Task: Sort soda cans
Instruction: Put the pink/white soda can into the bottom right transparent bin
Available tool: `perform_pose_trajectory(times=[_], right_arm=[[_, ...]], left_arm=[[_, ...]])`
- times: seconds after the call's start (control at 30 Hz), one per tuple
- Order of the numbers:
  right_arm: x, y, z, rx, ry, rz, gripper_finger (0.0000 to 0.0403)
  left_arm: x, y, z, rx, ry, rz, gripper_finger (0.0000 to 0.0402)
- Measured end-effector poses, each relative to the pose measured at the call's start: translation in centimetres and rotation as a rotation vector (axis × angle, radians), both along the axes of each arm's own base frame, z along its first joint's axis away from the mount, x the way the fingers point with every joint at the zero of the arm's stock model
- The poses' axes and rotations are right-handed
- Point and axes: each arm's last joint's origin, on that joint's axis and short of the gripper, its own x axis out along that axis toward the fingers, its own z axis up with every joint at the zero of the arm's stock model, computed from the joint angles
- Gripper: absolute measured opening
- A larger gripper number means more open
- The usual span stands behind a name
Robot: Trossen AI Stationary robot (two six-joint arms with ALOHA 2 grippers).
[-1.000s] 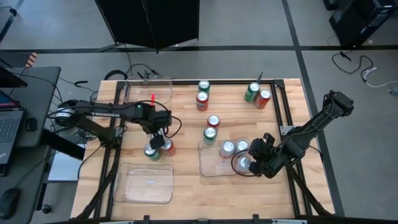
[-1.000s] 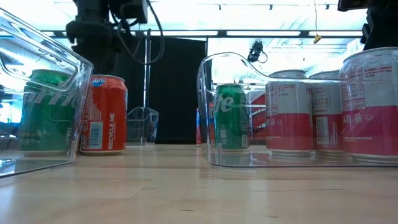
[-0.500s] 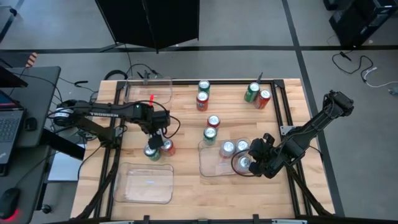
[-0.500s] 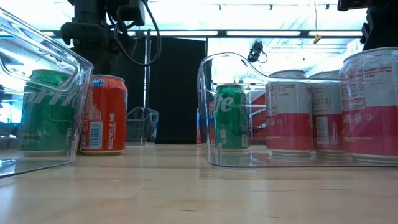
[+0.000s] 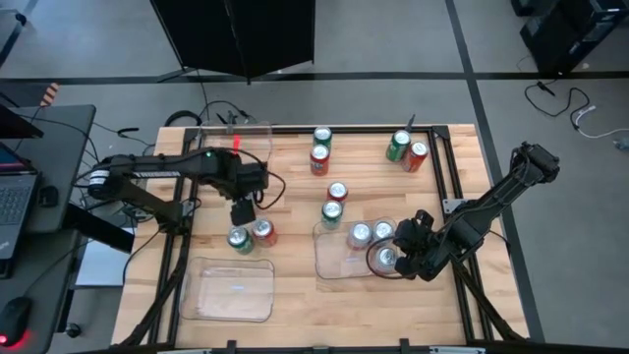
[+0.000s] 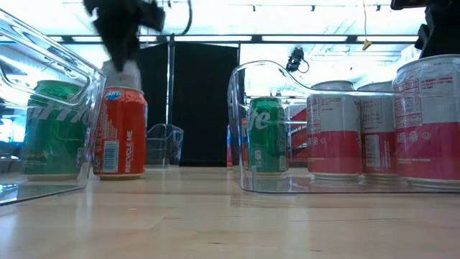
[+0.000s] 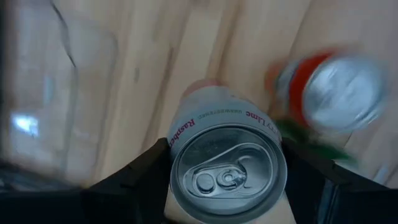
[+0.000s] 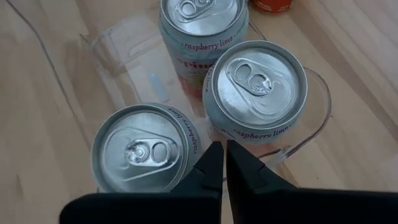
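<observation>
The right gripper (image 8: 224, 163), fingers pressed together, rests by three silver-white cans in the near-right tray (image 5: 329, 265). Farther left, the left gripper (image 5: 241, 209) pinches a silver-white can (image 7: 227, 158) above the green and red pair; a weak pinch could drop it on them.

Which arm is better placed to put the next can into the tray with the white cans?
Left. The left gripper is shut on a silver-white can, lifted off the table; the right gripper is shut, empty, at the tray.
</observation>
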Motion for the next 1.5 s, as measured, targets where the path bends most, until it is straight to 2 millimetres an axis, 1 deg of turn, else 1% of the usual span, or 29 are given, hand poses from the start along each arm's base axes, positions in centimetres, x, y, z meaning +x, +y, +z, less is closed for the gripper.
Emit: perform_pose_trajectory(times=[0.1, 0.23, 0.33, 0.4, 0.5, 0.63, 1.0, 1.17, 1.4, 1.5], right_arm=[[-0.5, -0.2, 0.8, 0.006, 0.013, 0.012, 0.0008], [-1.5, -0.7, 2.0, -0.028, 0.084, -0.034, 0.0006], [-2.3, -1.2, 1.9, -0.037, 0.160, -0.097, 0.0003], [-2.5, -1.3, 1.3, -0.027, 0.191, -0.127, 0.0001], [-2.5, -1.2, 0.1, -0.009, 0.186, -0.143, 0.0000], [-2.1, -0.9, -1.2, 0.031, 0.143, -0.136, 0.0000], [-1.0, -0.9, -3.4, 0.075, 0.024, -0.121, 0.0000], [-0.2, -1.1, -3.8, 0.087, -0.032, -0.107, 0.0000], [0.6, -1.6, -3.7, 0.072, -0.059, -0.082, 0.0000], [0.7, -1.8, -3.7, 0.062, -0.057, -0.078, 0.0000]], left_arm=[[0.1, 0.0, 2.2, 0.004, -0.066, 0.006, 0.0247], [0.6, -0.1, 4.8, 0.006, -0.177, 0.017, 0.0247], [1.3, -0.5, 5.8, 0.004, -0.204, -0.007, 0.0247], [2.1, -1.0, 6.1, 0.000, -0.219, -0.044, 0.0247], [3.5, -1.8, 5.9, 0.004, -0.198, -0.109, 0.0247], [5.9, -2.9, 5.4, -0.002, -0.177, -0.194, 0.0247], [11.9, -5.4, 4.9, -0.049, -0.164, -0.393, 0.0247], [14.4, -6.7, 4.7, -0.050, -0.179, -0.488, 0.0247], [17.1, -8.6, 2.7, -0.036, -0.141, -0.581, 0.0247], [17.9, -9.4, 2.4, -0.028, -0.167, -0.619, 0.0247]])
